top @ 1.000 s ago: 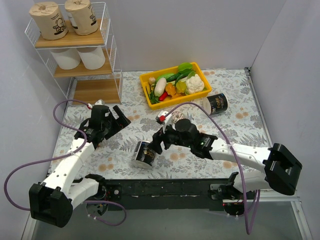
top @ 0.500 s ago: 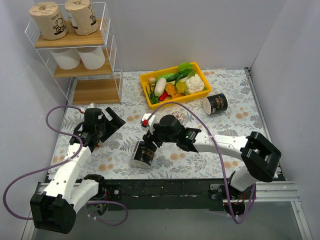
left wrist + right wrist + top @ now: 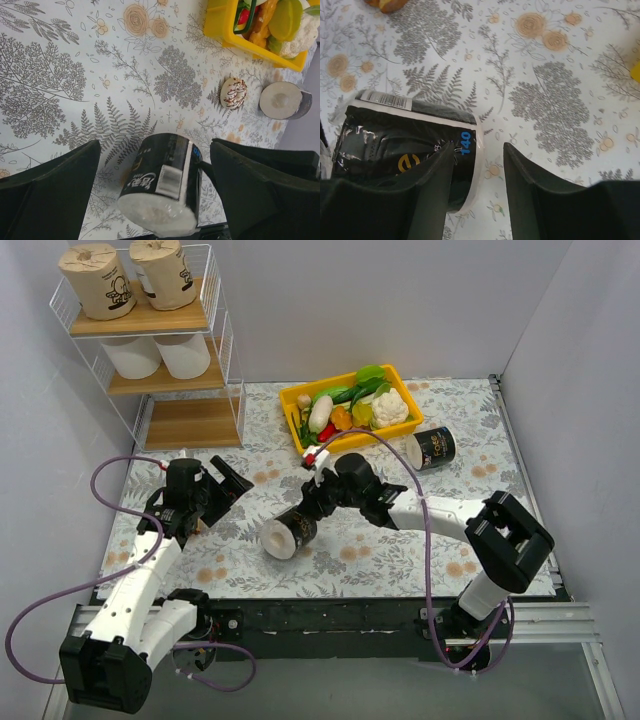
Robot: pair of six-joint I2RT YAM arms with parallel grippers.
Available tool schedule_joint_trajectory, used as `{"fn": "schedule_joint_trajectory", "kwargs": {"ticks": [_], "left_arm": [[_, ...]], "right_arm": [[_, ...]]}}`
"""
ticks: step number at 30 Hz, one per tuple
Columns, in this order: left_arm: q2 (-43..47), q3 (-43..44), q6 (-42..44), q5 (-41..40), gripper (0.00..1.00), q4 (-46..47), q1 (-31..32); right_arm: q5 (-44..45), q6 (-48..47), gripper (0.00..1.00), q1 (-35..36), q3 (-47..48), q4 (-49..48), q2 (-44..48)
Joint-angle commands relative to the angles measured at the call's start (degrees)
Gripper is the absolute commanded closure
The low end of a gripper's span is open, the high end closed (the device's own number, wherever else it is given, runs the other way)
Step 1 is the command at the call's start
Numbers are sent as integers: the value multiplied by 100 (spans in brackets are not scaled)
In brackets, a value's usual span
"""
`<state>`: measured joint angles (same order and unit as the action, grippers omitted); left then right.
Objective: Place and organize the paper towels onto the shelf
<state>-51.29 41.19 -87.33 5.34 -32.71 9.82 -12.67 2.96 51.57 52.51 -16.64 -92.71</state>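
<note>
Low centre of the overhead view, a black roll [image 3: 290, 531] lies tilted against the right gripper [image 3: 318, 502]; clamped or not, I can't tell. The left gripper [image 3: 226, 488] gapes empty. Best secure it firmly before carrying it to the bottom board of the shelf [image 3: 190, 422].

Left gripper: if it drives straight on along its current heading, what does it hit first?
Most likely the black-wrapped roll. In the left wrist view it lies on its side directly ahead, between the fingers of the open left gripper. Depth is unclear, so the fingers might pass over it.
</note>
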Motion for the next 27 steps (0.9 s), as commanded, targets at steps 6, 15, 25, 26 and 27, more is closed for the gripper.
{"fn": "schedule_joint_trajectory", "kwargs": {"ticks": [6, 15, 25, 26, 27], "left_arm": [[426, -234, 190, 608, 16, -394, 2], [225, -226, 453, 828, 19, -438, 300], [-478, 21, 287, 398, 18, -122, 1311], [-540, 38, 269, 406, 18, -87, 1398], [-619, 64, 252, 423, 18, -43, 1425]], "right_arm": [[-421, -59, 50, -402, -610, -418, -28], [351, 231, 49, -587, -348, 106, 121], [1899, 442, 41, -604, -750, 873, 2043], [1943, 494, 41, -604, -812, 882, 2211], [1987, 512, 41, -604, -882, 873, 2361]]}}
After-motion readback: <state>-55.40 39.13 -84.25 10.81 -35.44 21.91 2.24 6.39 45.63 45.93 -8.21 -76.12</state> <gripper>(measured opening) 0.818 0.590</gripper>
